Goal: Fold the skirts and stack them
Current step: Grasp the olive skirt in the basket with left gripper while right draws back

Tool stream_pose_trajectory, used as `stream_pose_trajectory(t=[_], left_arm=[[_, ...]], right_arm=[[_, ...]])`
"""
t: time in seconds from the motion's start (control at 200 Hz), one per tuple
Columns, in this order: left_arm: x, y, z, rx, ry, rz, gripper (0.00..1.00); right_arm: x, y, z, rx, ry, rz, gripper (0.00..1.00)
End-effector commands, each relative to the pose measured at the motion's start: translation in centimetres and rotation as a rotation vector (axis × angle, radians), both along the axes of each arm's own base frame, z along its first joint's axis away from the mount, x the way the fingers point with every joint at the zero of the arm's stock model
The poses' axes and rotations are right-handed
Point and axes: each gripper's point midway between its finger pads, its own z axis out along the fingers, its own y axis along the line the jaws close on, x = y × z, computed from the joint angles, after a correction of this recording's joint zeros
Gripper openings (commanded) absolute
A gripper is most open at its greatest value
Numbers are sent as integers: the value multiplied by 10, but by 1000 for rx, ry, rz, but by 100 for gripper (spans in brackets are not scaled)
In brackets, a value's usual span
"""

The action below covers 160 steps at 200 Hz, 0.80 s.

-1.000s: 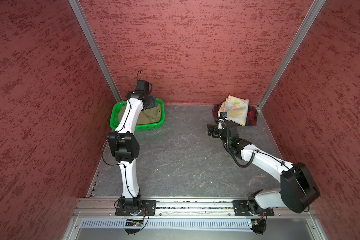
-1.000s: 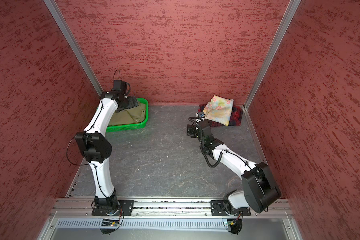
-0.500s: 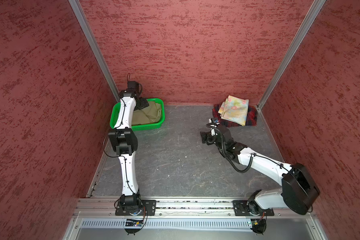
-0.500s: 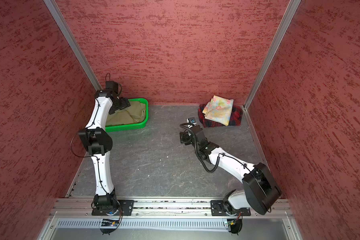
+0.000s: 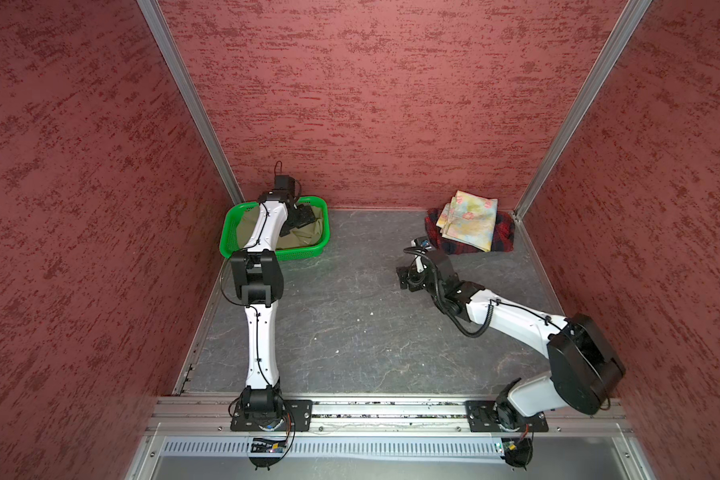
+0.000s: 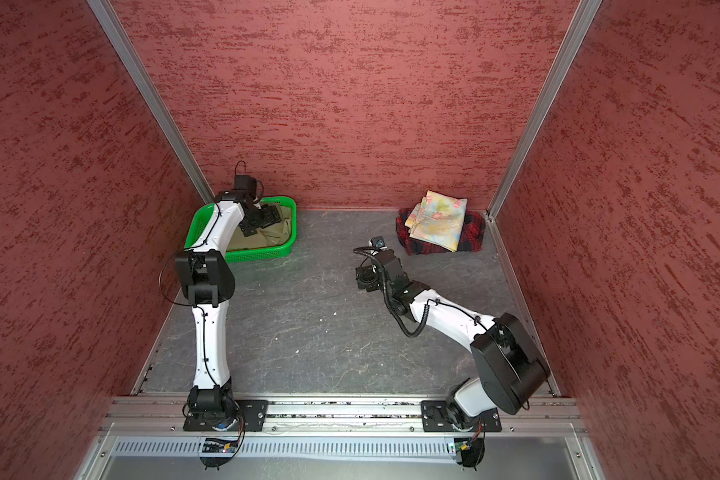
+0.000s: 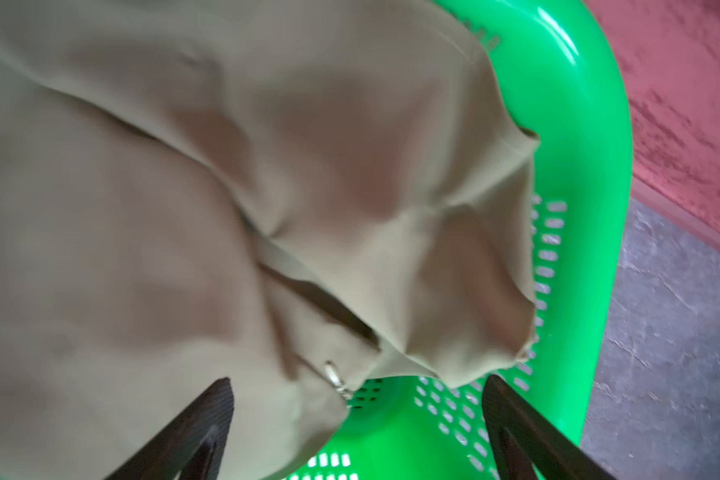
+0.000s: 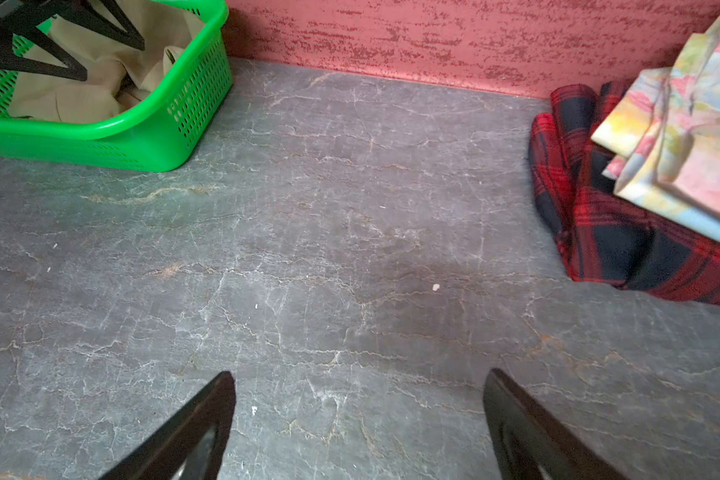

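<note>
The left gripper (image 7: 358, 380), jaws spread wide and empty, is hovering over the crumpled olive skirt (image 7: 184, 208) lying in the green basket (image 7: 578, 187), seemingly lining up a pick. The right gripper (image 8: 356, 374), jaws likewise parted, is hanging above the tabletop (image 8: 350, 228), probably keeping folding room beside the floral skirt (image 5: 470, 220) resting folded atop the plaid skirt (image 5: 504, 235).

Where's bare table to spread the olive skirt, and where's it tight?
Widest free patch: tabletop between left arm and right arm, in front of green basket and plaid skirt. A narrower strip follows the back wall between them. Crowded: both back corners, olive skirt filling the basket, floral skirt atop plaid.
</note>
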Motion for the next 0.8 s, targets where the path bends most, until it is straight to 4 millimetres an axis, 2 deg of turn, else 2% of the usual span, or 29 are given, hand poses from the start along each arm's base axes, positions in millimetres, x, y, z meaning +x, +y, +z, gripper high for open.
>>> stream_pose_trajectory(t=[0.0,0.17,0.25,0.366,0.451,0.516,0.546,0.661,0.796], left_arm=[[13,-23,-7,-60,-53,-56,95],[22,-38,-21,-160,-82,-26,93],[26,-42,-32,-222,-83,-2,86],[31,-44,-40,-273,-102,26,54],[36,-46,-33,-295,-137,28,19],[42,-45,-14,-296,-181,22,0],[44,-41,-2,-294,-204,25,0],[48,-28,58,-282,-305,27,0],[34,-13,136,-225,-425,6,0]], right_arm=[[4,4,10,8,-12,4,94],[3,3,13,17,-10,-6,94],[3,1,13,13,-8,-11,94],[2,-1,18,16,-12,-24,94],[0,-2,19,29,-12,-29,94],[0,-2,17,30,-8,-31,94],[-2,-4,28,44,-29,-33,93],[-1,-6,34,45,-44,-43,93],[1,-8,45,59,-70,-53,94]])
